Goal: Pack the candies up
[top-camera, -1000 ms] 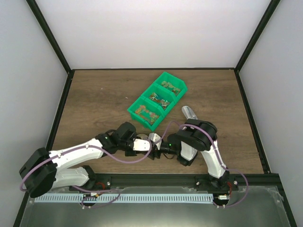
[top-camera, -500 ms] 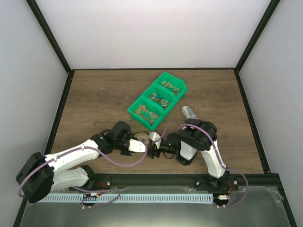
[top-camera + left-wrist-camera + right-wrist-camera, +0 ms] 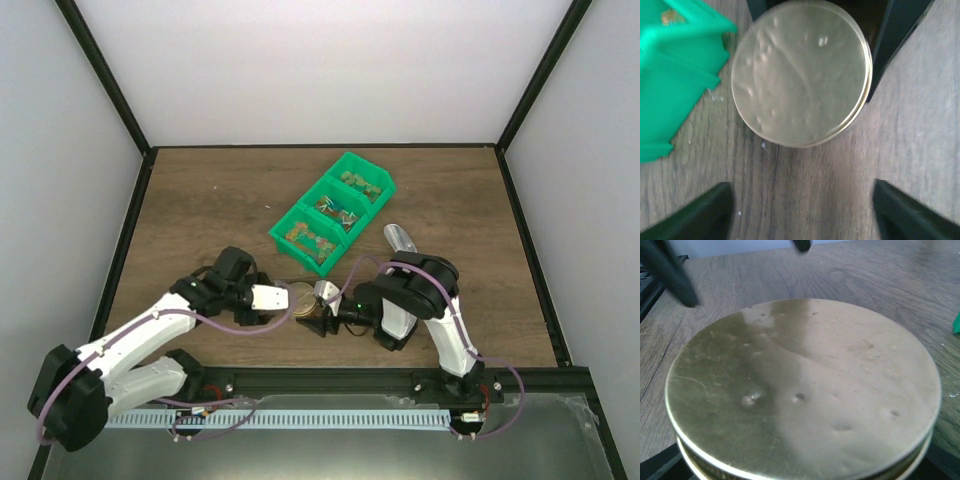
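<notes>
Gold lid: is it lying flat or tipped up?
Flat. The gold lid sits level with the table in the right wrist view; its whole round top faces the left wrist camera.

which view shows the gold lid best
Left wrist: the lid shows nearly whole from above, beside the green bin. Right wrist is closer but crops its near rim; top external shows only a small disc.

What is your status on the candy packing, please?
Left gripper open, short of jar. Right gripper shut on jar. Candies in green bins. Lid on, blocks filling.
</notes>
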Controlling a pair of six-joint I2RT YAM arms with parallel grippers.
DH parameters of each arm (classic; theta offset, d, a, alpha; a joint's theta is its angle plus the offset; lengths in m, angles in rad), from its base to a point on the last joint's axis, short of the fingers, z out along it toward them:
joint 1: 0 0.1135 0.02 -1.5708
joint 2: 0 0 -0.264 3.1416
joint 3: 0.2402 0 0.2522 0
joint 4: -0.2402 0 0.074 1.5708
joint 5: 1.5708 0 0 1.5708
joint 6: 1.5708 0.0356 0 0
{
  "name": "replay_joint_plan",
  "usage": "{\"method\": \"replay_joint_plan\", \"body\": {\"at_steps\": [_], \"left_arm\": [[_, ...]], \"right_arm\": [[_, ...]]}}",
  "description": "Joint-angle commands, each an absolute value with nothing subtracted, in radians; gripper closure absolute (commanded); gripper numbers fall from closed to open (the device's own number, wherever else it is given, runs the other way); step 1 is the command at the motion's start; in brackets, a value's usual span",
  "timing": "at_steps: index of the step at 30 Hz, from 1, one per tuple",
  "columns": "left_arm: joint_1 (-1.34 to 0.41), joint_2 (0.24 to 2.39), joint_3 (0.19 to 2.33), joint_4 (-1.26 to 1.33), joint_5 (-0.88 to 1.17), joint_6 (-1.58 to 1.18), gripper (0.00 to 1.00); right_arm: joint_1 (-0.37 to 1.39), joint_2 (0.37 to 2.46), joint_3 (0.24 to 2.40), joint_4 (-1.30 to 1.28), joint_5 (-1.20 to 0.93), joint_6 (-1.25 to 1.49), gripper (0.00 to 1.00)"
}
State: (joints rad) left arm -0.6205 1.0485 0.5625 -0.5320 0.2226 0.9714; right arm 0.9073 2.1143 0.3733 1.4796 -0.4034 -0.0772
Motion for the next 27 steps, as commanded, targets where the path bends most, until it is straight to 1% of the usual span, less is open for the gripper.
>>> {"method": "replay_joint_plan", "body": {"at_steps": [1,2,3,6,8,15,21,24,27], "left_arm": [[-0.629,1.024,0.657,-0.627,0.338,0.77,0.09],[-0.642,1.052,0.679,-0.626,0.352,0.713,0.01],[-0.654,1.085,0.697,-0.624,0.356,0.66,0.0],[-0.699,1.202,0.736,-0.6,0.31,0.51,0.0],[-0.719,1.255,0.743,-0.563,0.279,0.468,0.0],[-0.756,1.302,0.712,-0.427,0.201,0.453,0.0],[-0.772,1.324,0.715,-0.393,0.227,0.454,0.0],[-0.772,1.338,0.718,-0.386,0.245,0.449,0.04],[-0.772,1.348,0.718,-0.397,0.262,0.461,0.11]], "right_arm": [[0.915,2.141,0.364,1.391,-0.42,-0.053,0.66],[0.916,2.142,0.367,1.389,-0.414,-0.049,0.66],[0.916,2.144,0.369,1.388,-0.41,-0.047,0.67],[0.916,2.147,0.373,1.389,-0.402,-0.039,0.66],[0.916,2.148,0.372,1.39,-0.4,-0.037,0.66],[0.916,2.144,0.373,1.385,-0.39,-0.039,0.66],[0.916,2.146,0.375,1.384,-0.393,-0.041,0.66],[0.915,2.146,0.374,1.385,-0.394,-0.044,0.66],[0.916,2.145,0.373,1.387,-0.396,-0.046,0.66]]}}
